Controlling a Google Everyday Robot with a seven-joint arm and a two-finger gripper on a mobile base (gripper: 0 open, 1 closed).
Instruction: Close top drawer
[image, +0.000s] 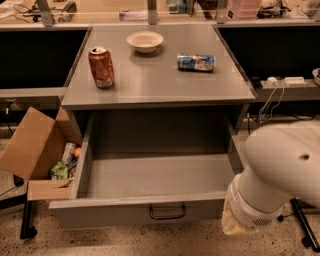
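Note:
The top drawer (155, 176) of the grey cabinet is pulled far out toward me and is empty inside. Its flat grey front (100, 215) carries a small black bar handle (167, 212) at centre. No lower drawers show. My white arm (282, 165) fills the lower right. My gripper (234, 226) hangs at its lower end, right against the right end of the drawer front, mostly hidden by the arm.
On the cabinet top (160, 85) stand a red soda can (101, 67), a white bowl (145, 41) and a blue can lying on its side (195, 62). An open cardboard box (35, 147) with trash sits left of the drawer. Cables and a power strip (285, 81) lie at right.

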